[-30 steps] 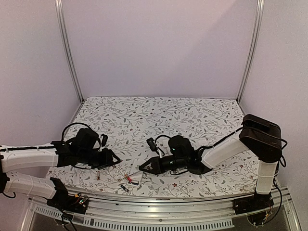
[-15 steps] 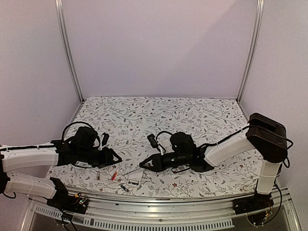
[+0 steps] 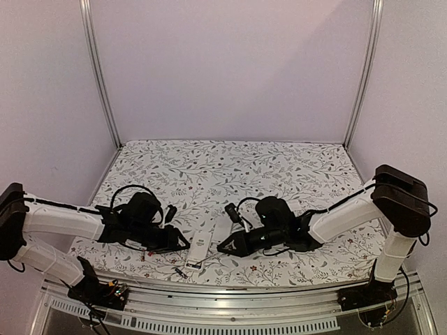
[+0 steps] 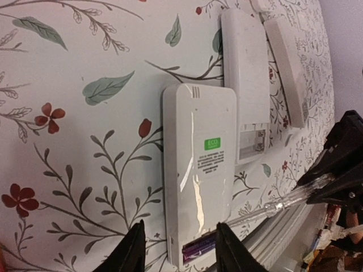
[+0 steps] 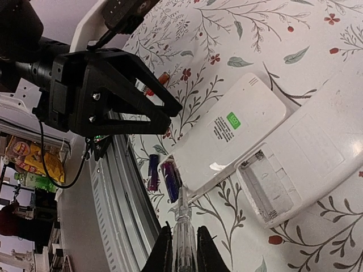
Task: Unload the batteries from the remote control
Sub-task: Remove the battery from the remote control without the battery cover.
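Note:
A white remote (image 4: pixel 198 164) with a green sticker lies face down near the front edge; it also shows in the top view (image 3: pixel 200 248). A dark purple battery (image 4: pixel 199 247) sits in its open end. My left gripper (image 4: pixel 180 250) is open and is just left of the remote. My right gripper (image 5: pixel 182 247) is shut on a clear pen-like tool (image 5: pixel 182 218) whose tip touches the battery (image 5: pixel 172 181) at the remote's end. Another dark battery (image 5: pixel 153 172) lies loose beside it. A red-orange battery (image 5: pixel 163 78) lies beyond the left gripper (image 5: pixel 113 96).
A second white remote (image 4: pixel 245 79) with an empty battery bay (image 5: pixel 271 190) lies next to the first. A white cover piece (image 4: pixel 286 62) lies beside it. The table's front rail (image 3: pixel 209 293) is close below both grippers.
My left arm has swung right and come down just left of the remote. My right gripper with the tool has shifted right and now points at the remote's open end.

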`<action>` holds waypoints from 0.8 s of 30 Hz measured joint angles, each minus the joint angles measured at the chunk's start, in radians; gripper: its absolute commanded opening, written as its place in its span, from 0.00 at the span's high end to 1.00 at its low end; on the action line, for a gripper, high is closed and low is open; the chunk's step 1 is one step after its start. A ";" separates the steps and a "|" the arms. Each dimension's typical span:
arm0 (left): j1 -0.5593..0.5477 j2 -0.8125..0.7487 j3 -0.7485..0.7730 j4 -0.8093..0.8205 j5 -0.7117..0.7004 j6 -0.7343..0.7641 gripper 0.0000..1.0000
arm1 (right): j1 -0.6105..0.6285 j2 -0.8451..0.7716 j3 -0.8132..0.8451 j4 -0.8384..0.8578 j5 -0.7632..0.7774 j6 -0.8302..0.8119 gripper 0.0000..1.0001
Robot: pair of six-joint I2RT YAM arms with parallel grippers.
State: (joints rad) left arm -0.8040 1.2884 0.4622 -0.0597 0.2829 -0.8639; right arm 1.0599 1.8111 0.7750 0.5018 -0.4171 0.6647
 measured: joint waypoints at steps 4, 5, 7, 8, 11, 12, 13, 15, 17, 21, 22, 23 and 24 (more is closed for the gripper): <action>-0.025 0.067 0.019 0.013 0.006 0.000 0.62 | 0.000 -0.006 0.008 -0.028 -0.001 -0.015 1.00; -0.028 0.079 0.024 0.017 0.008 0.001 0.62 | 0.000 -0.006 0.013 -0.035 -0.004 -0.018 1.00; -0.029 0.099 0.030 0.021 0.013 0.001 0.64 | -0.002 -0.006 0.026 -0.052 -0.011 -0.023 1.00; -0.029 0.109 0.032 0.023 0.015 0.002 0.66 | -0.002 -0.006 0.033 -0.063 -0.014 -0.026 1.00; -0.031 0.141 0.037 0.026 0.022 0.005 0.67 | -0.006 0.004 0.055 -0.089 -0.039 -0.027 1.00; -0.032 0.150 0.040 0.031 0.026 0.007 0.68 | -0.008 0.011 0.063 -0.092 -0.047 -0.026 1.00; -0.033 0.158 0.044 0.036 0.027 0.007 0.68 | -0.012 0.020 0.072 -0.095 -0.058 -0.026 1.00; -0.033 0.172 0.052 0.047 0.032 0.008 0.69 | -0.021 0.040 0.090 -0.097 -0.084 -0.024 1.00; -0.033 0.184 0.059 0.051 0.038 0.010 0.70 | -0.028 0.058 0.104 -0.098 -0.108 -0.018 1.00; -0.034 0.198 0.065 0.062 0.045 0.017 0.72 | -0.036 0.084 0.127 -0.097 -0.147 -0.005 1.00; -0.034 0.200 0.065 0.065 0.046 0.018 0.72 | -0.039 0.090 0.130 -0.095 -0.156 0.002 1.00; -0.034 0.203 0.065 0.071 0.047 0.019 0.72 | -0.041 0.097 0.133 -0.092 -0.164 0.010 1.00; -0.034 0.205 0.065 0.075 0.048 0.019 0.73 | -0.043 0.101 0.135 -0.087 -0.171 0.018 1.00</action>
State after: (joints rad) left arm -0.8375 1.4937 0.5274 0.0151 0.3313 -0.8444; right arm 1.0164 1.9125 0.9096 0.4149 -0.5877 0.6827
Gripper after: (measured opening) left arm 0.281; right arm 0.101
